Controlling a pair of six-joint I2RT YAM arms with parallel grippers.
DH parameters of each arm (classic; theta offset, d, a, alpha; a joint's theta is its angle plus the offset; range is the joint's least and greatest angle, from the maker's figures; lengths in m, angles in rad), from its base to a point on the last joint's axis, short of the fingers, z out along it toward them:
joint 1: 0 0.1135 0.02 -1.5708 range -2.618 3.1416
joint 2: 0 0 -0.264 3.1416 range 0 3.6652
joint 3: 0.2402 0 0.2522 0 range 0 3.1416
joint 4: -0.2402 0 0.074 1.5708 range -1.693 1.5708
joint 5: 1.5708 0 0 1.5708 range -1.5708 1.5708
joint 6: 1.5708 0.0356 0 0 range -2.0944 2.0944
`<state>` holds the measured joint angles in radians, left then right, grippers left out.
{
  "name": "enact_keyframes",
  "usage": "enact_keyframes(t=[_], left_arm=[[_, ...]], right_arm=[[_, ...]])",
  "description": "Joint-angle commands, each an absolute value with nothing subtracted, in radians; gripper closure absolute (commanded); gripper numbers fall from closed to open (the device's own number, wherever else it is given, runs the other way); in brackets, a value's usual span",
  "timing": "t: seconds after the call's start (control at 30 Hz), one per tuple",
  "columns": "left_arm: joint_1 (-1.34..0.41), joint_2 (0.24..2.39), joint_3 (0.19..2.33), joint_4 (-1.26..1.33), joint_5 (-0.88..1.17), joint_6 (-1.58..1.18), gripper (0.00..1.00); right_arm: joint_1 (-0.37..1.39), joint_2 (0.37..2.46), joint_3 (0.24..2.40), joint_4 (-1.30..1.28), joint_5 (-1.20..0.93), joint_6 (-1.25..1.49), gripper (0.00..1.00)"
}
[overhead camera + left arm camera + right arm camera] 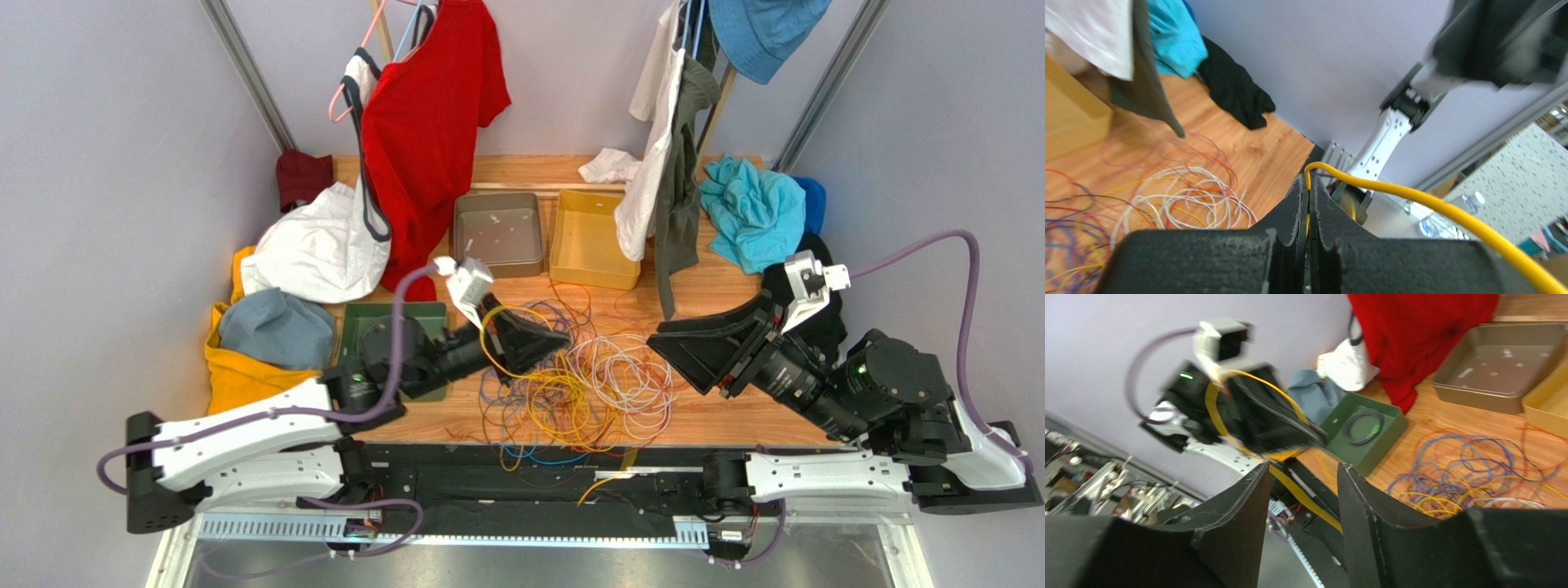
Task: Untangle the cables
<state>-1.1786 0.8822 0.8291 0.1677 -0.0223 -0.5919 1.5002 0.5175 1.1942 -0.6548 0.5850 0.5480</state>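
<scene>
At the middle of the table (736,423), a little toward 6 o'clock in your top view, the cables (589,392) lie in one loose heap. White loops sit on its 3 o'clock side. Yellow, orange, blue and purple strands are crossed through the rest, and a few spill over the near edge.

Your left gripper (548,339) sits at the heap's 11 o'clock edge, raised off the wood. Its jaws are pressed tight together on the yellow cable (1413,199). In the left wrist view that cable comes up out of the closed tips, bends over and runs off toward 4 o'clock. From above, it bows out in a loop toward 9 o'clock over the gripper body.

Your right gripper (662,346) hangs at the heap's 2 o'clock, pointing toward 9 o'clock at the left one. Its jaws stand well apart and nothing is pinched between them. Through the gap, the right wrist view shows the yellow cable farther off. You cannot tell from that view whether it touches either jaw.

Around the heap you have a green box (362,325) at 9 o'clock with a coiled dark cable (1364,425) inside. A grey tray (499,233) is at 11 o'clock and a yellow tray (595,239) at 12 o'clock, side by side. A red shirt (429,110) hangs above the grey tray's 9 o'clock side.
</scene>
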Motion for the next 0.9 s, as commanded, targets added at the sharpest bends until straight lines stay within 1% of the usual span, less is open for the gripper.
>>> enact_keyframes(t=[0.0, 0.07, 0.13, 0.23, 0.27, 0.33, 0.37, 0.53, 0.7, 0.87], left_arm=[[-1.183, 0.828, 1.003, -0.483, -0.172, -0.564, 1.0], [-1.183, 0.83, 1.086, -0.601, -0.236, -0.577, 1.0], [-1.184, 0.847, 1.147, -0.665, -0.302, -0.569, 1.0], [-1.181, 0.902, 1.288, -0.787, -0.389, -0.532, 1.0], [-1.178, 0.946, 1.371, -0.846, -0.405, -0.511, 1.0], [-1.155, 0.998, 1.463, -0.915, -0.428, -0.493, 1.0], [-1.144, 1.058, 1.556, -0.986, -0.426, -0.48, 1.0], [-1.043, 1.233, 1.834, -1.187, -0.437, -0.439, 1.0], [-0.924, 1.396, 1.966, -1.314, -0.365, -0.4, 1.0], [-0.893, 1.586, 2.118, -1.463, -0.321, -0.361, 1.0]], right_arm=[[1.502, 0.473, 1.114, -0.71, 0.73, 0.584, 0.48], [1.502, 0.465, 1.088, -0.727, 0.744, 0.591, 0.48], [1.502, 0.463, 1.066, -0.745, 0.752, 0.604, 0.49], [1.502, 0.465, 1.011, -0.75, 0.736, 0.632, 0.52], [1.502, 0.466, 0.999, -0.75, 0.73, 0.638, 0.54], [1.5, 0.469, 0.953, -0.744, 0.71, 0.663, 0.55], [1.502, 0.472, 0.937, -0.742, 0.704, 0.669, 0.55], [1.503, 0.474, 0.868, -0.73, 0.669, 0.703, 0.56], [1.502, 0.471, 0.85, -0.73, 0.655, 0.713, 0.57], [1.502, 0.456, 0.853, -0.764, 0.657, 0.722, 0.57]])
